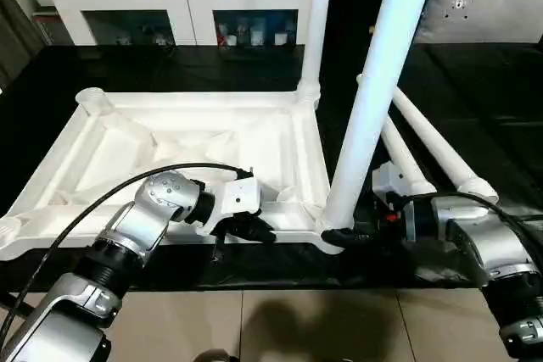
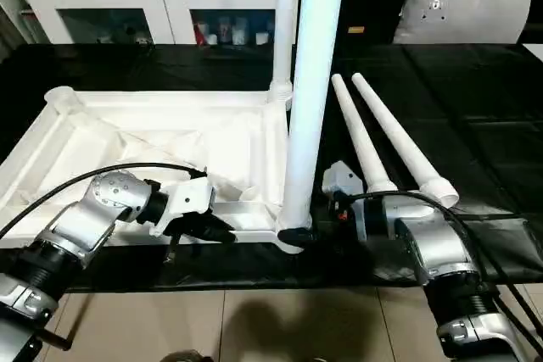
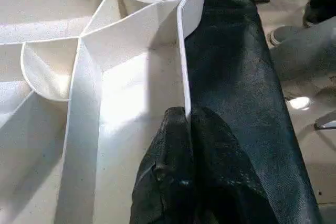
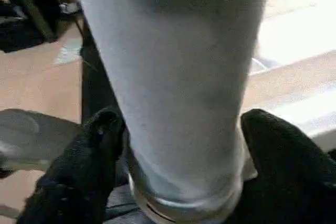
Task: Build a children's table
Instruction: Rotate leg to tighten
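Two legs stand in the tabletop (image 1: 280,137): far-corner leg (image 1: 316,23) and near-corner leg (image 1: 373,91). Two spare legs (image 2: 382,137) lie beside the tabletop, so roughly half looks done. Left wrist view: left gripper (image 3: 188,121) pinches the tabletop's near rim, arm reaching across. Right wrist view: right gripper (image 4: 178,150) clasps the near-corner leg's base at its socket.

Surface: black cloth-covered table (image 1: 170,65).
On it: upturned white tabletop (image 1: 127,146), ribs up.
Beside the tabletop, robot's right: two loose white legs (image 2: 386,137), side by side.
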`<state>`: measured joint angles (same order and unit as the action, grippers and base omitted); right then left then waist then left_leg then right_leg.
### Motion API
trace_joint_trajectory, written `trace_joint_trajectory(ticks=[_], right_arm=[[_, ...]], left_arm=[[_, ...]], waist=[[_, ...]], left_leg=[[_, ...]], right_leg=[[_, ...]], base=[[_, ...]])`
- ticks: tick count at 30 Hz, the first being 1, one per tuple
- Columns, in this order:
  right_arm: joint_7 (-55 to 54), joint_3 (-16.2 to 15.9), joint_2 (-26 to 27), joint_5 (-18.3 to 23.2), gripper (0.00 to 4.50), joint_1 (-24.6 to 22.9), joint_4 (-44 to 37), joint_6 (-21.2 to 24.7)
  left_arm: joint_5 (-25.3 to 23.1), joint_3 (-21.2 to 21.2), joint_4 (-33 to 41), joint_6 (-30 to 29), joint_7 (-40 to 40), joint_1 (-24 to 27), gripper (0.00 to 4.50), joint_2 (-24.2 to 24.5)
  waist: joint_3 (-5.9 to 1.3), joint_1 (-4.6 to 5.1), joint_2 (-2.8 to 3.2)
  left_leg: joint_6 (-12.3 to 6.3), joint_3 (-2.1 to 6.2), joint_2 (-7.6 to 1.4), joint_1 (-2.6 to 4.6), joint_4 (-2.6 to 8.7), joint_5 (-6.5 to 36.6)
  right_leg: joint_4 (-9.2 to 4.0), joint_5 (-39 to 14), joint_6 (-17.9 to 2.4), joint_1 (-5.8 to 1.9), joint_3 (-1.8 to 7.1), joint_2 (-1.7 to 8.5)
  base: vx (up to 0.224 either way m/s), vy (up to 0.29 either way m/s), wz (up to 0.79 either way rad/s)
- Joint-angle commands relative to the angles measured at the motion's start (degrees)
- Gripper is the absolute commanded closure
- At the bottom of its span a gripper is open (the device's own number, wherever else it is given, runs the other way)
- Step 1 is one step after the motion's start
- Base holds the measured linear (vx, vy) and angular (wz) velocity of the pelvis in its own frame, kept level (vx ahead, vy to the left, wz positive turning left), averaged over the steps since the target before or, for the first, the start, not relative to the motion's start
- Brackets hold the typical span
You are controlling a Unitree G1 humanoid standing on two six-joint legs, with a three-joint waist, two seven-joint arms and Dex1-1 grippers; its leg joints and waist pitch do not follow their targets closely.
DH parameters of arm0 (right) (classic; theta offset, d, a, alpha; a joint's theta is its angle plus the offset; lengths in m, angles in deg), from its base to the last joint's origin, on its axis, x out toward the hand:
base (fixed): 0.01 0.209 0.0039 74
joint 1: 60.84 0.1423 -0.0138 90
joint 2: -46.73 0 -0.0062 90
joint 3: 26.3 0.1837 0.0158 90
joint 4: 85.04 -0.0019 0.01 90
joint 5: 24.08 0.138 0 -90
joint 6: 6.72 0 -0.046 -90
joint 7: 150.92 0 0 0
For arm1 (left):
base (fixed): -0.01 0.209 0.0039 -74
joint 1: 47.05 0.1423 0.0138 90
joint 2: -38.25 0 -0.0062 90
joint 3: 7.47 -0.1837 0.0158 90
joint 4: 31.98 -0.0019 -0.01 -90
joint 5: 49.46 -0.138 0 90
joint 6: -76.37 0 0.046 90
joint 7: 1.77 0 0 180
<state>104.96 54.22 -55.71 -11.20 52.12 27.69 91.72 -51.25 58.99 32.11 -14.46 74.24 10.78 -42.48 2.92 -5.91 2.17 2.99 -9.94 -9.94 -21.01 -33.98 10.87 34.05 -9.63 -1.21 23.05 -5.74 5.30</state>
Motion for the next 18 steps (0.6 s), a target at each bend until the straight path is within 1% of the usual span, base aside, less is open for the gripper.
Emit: trace_joint_trajectory(ticks=[1, 5, 6, 8, 11, 12, 14, 15, 16, 17, 18], right_arm=[[1.26, -0.26, -0.22, 0.16, 1.11, 0.66, -0.14, 0.10], [1.57, -0.52, 0.16, 0.21, 1.42, 0.47, 0.08, -0.05], [1.57, -0.57, 0.24, 0.29, 1.66, 0.39, 0.00, 0.01], [1.58, -0.68, 0.41, 0.80, 1.75, 0.06, -0.37, 0.35], [1.64, -0.70, 0.79, 1.81, 1.84, -0.99, -1.43, 1.93], [1.24, -0.52, 1.14, 2.17, 1.84, -1.40, -1.89, 2.38], [-2.32, 0.10, 2.62, 2.03, 1.85, -1.54, -1.98, 5.13], [-4.29, 0.29, 3.45, 1.54, 1.85, -1.42, -1.65, 5.62], [-8.61, 0.75, 5.41, 0.47, 1.85, -1.12, -0.77, 6.18], [-14.33, 1.61, 8.43, -0.56, 1.86, -0.45, 0.77, 6.08], [-17.27, 2.22, 10.06, -0.77, 1.86, 0.15, 1.79, 6.46]], left_arm=[[-1.55, -3.33, -1.64, 0.94, 2.81, 0.13, 4.50, 0.33], [-1.56, -3.41, -2.10, 1.35, 3.25, 0.10, 4.50, 0.35], [-1.42, -3.35, -2.00, 1.25, 3.35, 0.22, 4.50, 0.36], [-0.76, -2.96, -1.41, 0.61, 3.62, 0.81, 4.50, 0.33], [0.40, -2.05, 1.00, -1.82, 2.93, 2.16, 4.50, 0.17], [0.73, -1.64, 1.99, -3.26, 2.10, 2.65, 4.50, -0.04], [1.04, -0.85, 4.07, -6.89, -0.37, 3.60, 4.50, -0.68], [1.46, -0.46, 5.09, -8.50, -1.24, 4.02, 4.50, -1.10], [2.20, 0.43, 7.19, -12.05, -3.45, 4.82, 4.50, -2.19], [2.79, 1.59, 9.40, -16.13, -7.10, 5.42, 4.50, -4.24], [2.95, 2.09, 10.31, -18.02, -9.03, 5.54, 4.50, -5.47]], waist=[[-3.82, -0.04, -1.05], [-3.85, -0.22, -1.03], [-3.83, -0.27, -0.99], [-3.84, -0.33, -0.96], [-3.92, -0.39, -0.96], [-3.96, -0.39, -0.94], [-3.96, -0.32, -0.85], [-3.77, -0.22, -0.92], [-3.74, -0.24, -0.66], [-3.38, 0.23, -0.69], [-3.09, 0.80, -0.68]], left_leg=[[-5.14, 0.75, -3.44, 0.19, 3.87, 10.11], [-5.02, 0.78, -3.47, 0.23, 3.87, 10.08], [-4.95, 0.80, -3.51, 0.24, 3.90, 10.10], [-4.87, 0.79, -3.48, 0.25, 3.88, 10.06], [-4.85, 0.82, -3.55, 0.21, 3.87, 9.65], [-4.93, 0.83, -3.64, 0.24, 3.88, 9.19], [-5.03, 0.83, -3.70, 0.27, 3.90, 8.49], [-5.00, 0.78, -3.53, 0.12, 3.92, 9.33], [-4.65, 0.80, -3.54, 0.24, 3.99, 10.06], [-3.62, 0.93, -3.51, 0.17, 4.28, 11.93], [-2.24, 1.04, -3.32, 0.41, 4.43, 14.72]], right_leg=[[-3.91, -15.14, -11.92, -3.11, 3.20, 4.04], [-3.89, -15.52, -11.82, -3.11, 3.16, 4.00], [-3.88, -15.49, -11.84, -3.09, 3.17, 4.01], [-3.87, -15.44, -11.87, -3.11, 3.19, 4.02], [-3.71, -14.71, -12.08, -3.20, 3.18, 4.02], [-3.52, -13.71, -12.41, -3.22, 3.20, 4.00], [-3.38, -12.63, -12.96, -3.17, 3.23, 3.94], [-3.64, -13.98, -12.75, -3.13, 3.13, 3.88], [-3.76, -15.23, -12.57, -3.07, 3.15, 3.98], [-4.11, -18.34, -11.99, -2.94, 3.07, 4.03], [-4.76, -23.52, -10.76, -2.78, 2.95, 4.14]], base=[[0.000, 0.000, 0.00], [0.000, 0.000, 0.00], [0.000, 0.000, 0.00], [0.000, 0.000, 0.00], [0.000, 0.000, 0.00], [0.000, 0.000, 0.00], [0.000, 0.000, 0.00], [0.000, 0.000, 0.00], [0.000, 0.000, 0.00], [0.000, 0.000, 0.00], [0.000, 0.000, 0.00]])
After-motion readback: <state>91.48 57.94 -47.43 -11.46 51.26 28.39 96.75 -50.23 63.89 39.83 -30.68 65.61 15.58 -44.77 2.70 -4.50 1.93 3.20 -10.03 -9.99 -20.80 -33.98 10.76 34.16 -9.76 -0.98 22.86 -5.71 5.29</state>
